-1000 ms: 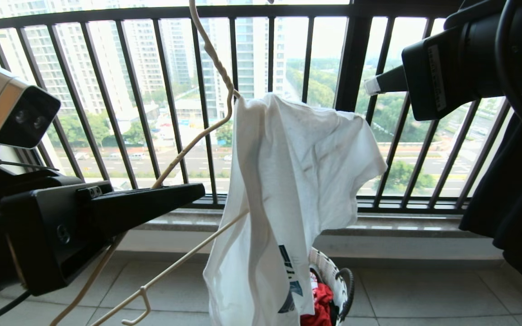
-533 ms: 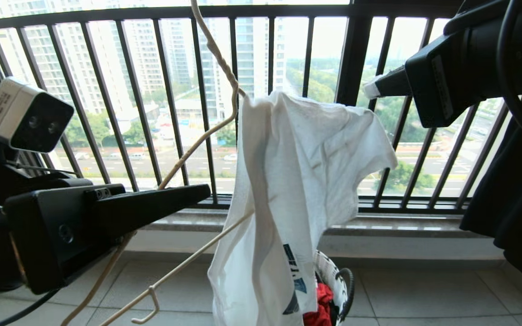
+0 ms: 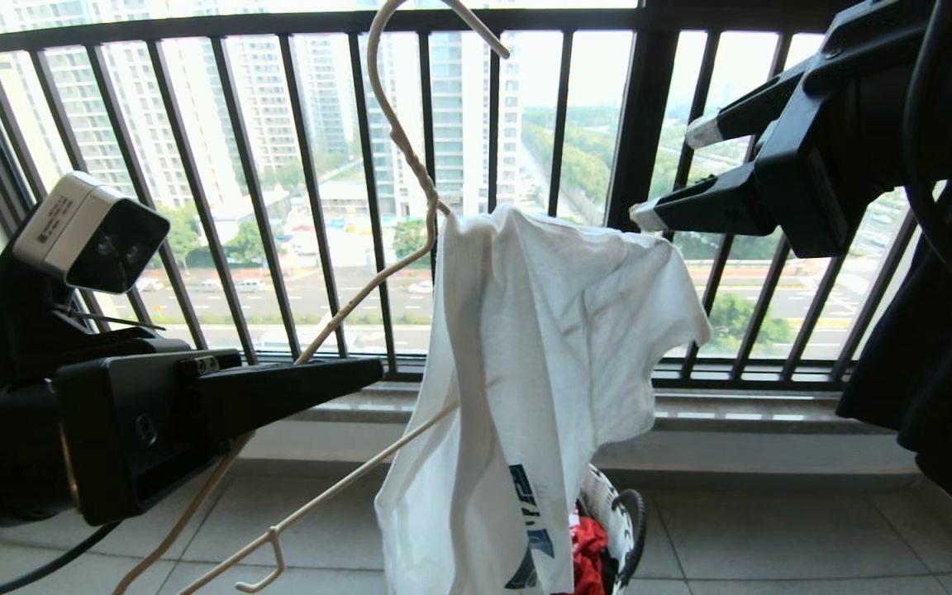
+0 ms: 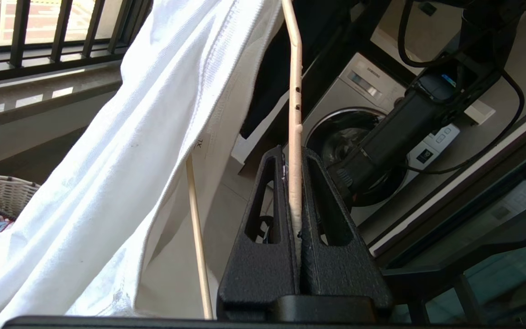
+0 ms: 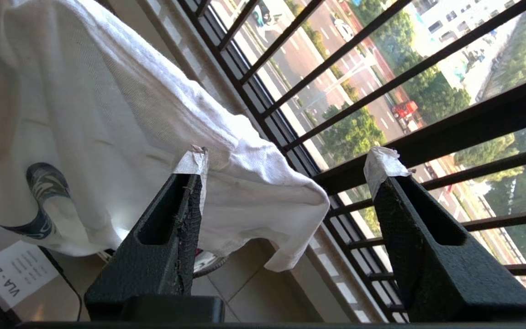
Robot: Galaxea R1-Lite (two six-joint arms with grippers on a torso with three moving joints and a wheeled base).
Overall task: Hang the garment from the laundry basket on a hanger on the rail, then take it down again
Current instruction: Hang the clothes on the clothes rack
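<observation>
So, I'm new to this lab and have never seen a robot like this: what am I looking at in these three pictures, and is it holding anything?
It is a two-armed robot on a balcony, filmed by three cameras. The wide picture comes from its head; the other two come from cameras on its wrists, looking past the fingers.

The left gripper is shut on a thin cream wire hanger, seen clamped in the left wrist picture. A white T-shirt with a dark blue logo hangs over one side of that hanger.

The right gripper is open, with tape on its fingertips, both clear of the shirt's top edge; nothing is pinched.

On the tiled floor below stands a white woven laundry basket with red cloth in it. Behind is the dark window railing.
</observation>
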